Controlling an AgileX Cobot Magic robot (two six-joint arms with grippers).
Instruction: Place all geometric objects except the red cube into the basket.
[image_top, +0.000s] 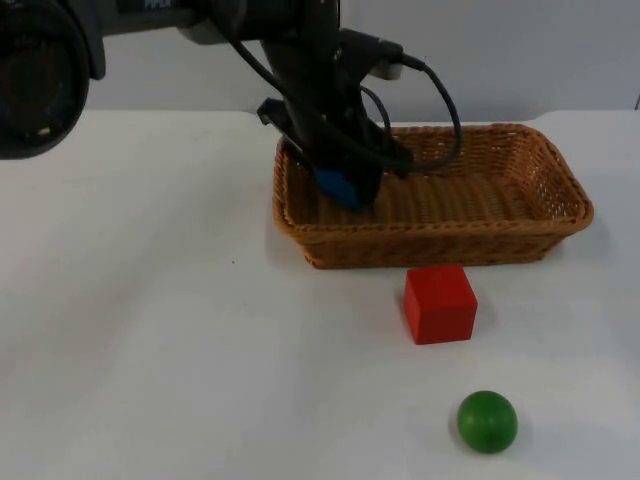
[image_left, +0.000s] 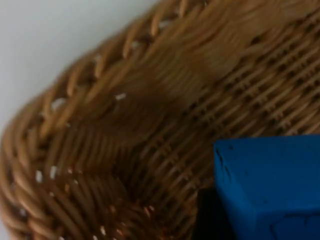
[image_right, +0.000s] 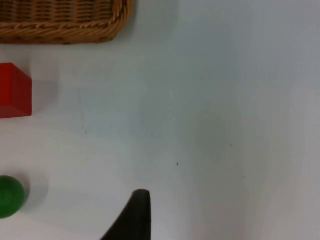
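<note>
My left gripper (image_top: 345, 180) reaches down into the left end of the wicker basket (image_top: 545, 215) and is shut on a blue block (image_top: 338, 186). The left wrist view shows the blue block (image_left: 270, 185) close up over the basket's woven floor and wall (image_left: 125, 115). A red cube (image_top: 439, 303) sits on the table just in front of the basket, and a green ball (image_top: 487, 421) lies nearer the front edge. My right gripper (image_right: 132, 220) waits above bare table, to the right of the red cube (image_right: 14, 91) and the green ball (image_right: 9, 196).
The white table top (image_top: 150, 330) stretches wide to the left of the basket and the cube. The grey partition wall (image_top: 520, 50) rises behind the basket. A corner of the basket (image_right: 65, 22) shows in the right wrist view.
</note>
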